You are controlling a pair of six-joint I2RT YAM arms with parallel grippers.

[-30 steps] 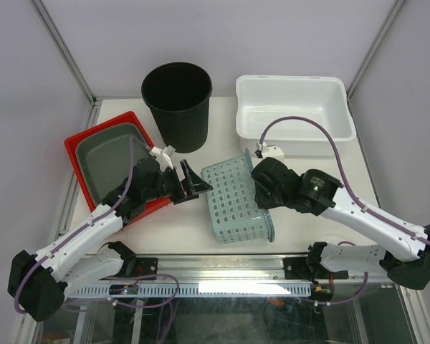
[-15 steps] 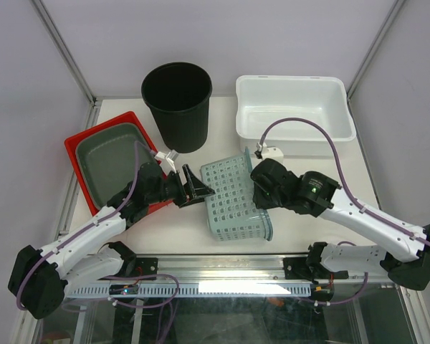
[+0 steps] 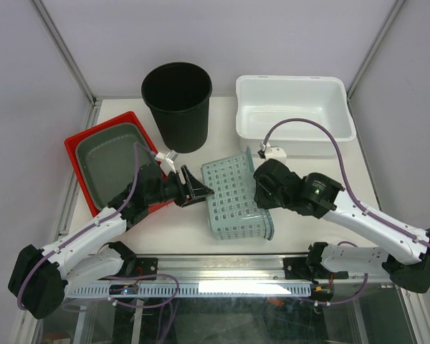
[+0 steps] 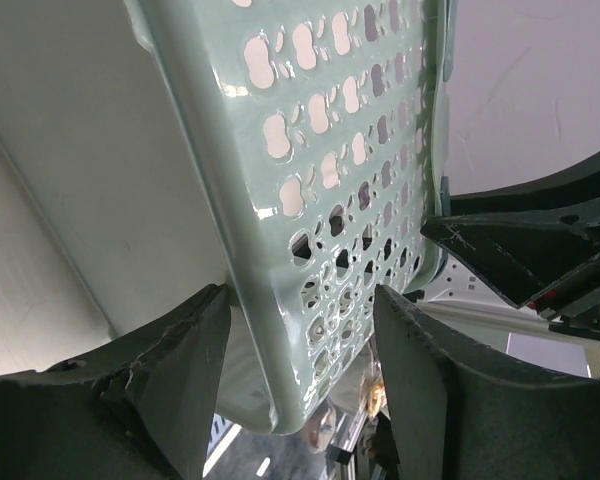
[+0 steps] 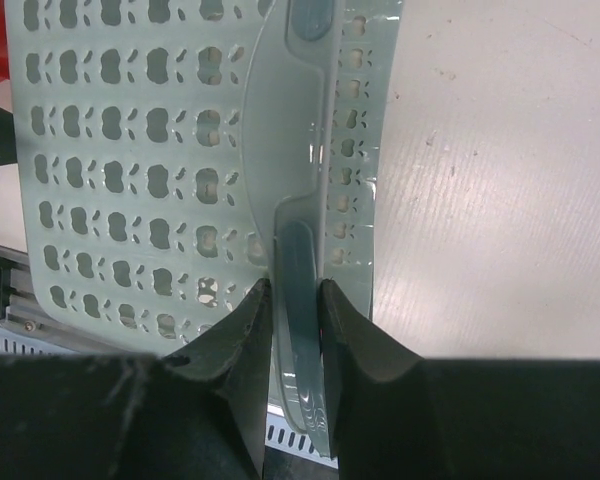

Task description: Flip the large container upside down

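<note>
Two grippers are at the basket (image 3: 236, 201), which lies tipped partway over in the middle of the table (image 3: 322, 215), one perforated wall turned up toward the overhead camera.

Your right gripper (image 5: 293, 300) has its fingers pinched tight on the thin rim strip, with almost no gap between them. That's your pivot, so hold the pinch firm; the plastic looks glossy and flexible, and I'd expect it to twist or slide if you roll too fast.

Your left gripper (image 4: 300, 330) is spread wide with a finger either side of the basket's opposite edge. From the wrist view I can't tell whether either finger touches the wall. Either close it on that edge or use it as a stop while the right wrist rolls.

To finish well, rotate both wrists together so the opening comes round to face the table, then lower it flat before letting go.

Mind the neighbours. The black bucket (image 3: 177, 104) stands just behind the left gripper, the red tray (image 3: 82, 143) is beside that arm, and the white tub (image 3: 294, 107) is just behind the right one.
</note>
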